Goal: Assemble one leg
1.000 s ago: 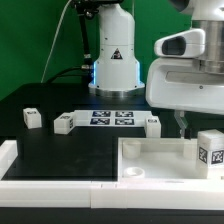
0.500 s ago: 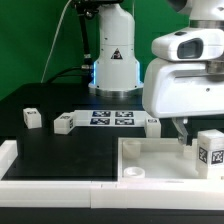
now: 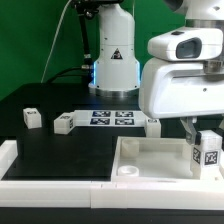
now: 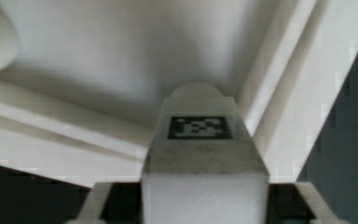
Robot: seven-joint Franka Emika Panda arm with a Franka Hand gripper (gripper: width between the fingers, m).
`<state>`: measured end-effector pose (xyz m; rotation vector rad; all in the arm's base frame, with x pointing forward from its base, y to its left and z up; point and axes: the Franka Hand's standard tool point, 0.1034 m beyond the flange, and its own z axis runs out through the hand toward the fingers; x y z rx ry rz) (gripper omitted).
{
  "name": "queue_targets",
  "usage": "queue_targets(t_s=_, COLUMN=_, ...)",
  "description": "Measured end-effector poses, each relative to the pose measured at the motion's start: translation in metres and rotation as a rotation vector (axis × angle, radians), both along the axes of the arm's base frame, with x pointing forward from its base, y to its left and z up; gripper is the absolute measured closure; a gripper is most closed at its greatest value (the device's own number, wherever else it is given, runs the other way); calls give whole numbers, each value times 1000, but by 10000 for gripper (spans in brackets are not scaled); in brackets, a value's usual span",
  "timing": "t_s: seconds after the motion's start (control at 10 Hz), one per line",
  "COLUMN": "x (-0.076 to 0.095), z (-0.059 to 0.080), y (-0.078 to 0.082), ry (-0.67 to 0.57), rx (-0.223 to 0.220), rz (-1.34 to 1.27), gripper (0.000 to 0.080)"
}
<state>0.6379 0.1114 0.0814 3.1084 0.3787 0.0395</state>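
Note:
My gripper [image 3: 203,134] is shut on a leg [image 3: 208,148], a small white post with a marker tag on its face, at the exterior view's right. It holds the leg in the near right corner of the big white panel [image 3: 150,155]. In the wrist view the leg [image 4: 202,150] sits between my fingers [image 4: 112,206], its lower end in the panel's corner. Three other legs lie on the black table: one at the left [image 3: 31,117], one beside the marker board [image 3: 64,123], one behind the panel [image 3: 152,124].
The marker board [image 3: 112,118] lies on the table in front of the robot base [image 3: 112,65]. A round socket [image 3: 127,172] shows at the panel's near corner. A white rim [image 3: 8,150] bounds the table at the left.
The arm has shifted toward the exterior view's left, pushing the held leg and the panel slightly left. The other legs have not moved.

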Motion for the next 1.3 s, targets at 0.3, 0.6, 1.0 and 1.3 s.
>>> queue_targets(t_s=0.3, x=0, z=0, y=1, ry=3, rx=30, rz=-425, gripper=508)
queue_targets(t_s=0.6, x=-3, z=1, y=-7, ry=14, rx=24, rz=-790, gripper=508)
queue_targets(t_s=1.0, x=-7, z=2, y=-25, ry=6, rx=-27, rz=-1091, gripper=496)
queue_targets(t_s=1.3, x=-8, z=2, y=-27, ry=7, rx=-33, rz=-1106, gripper=312)
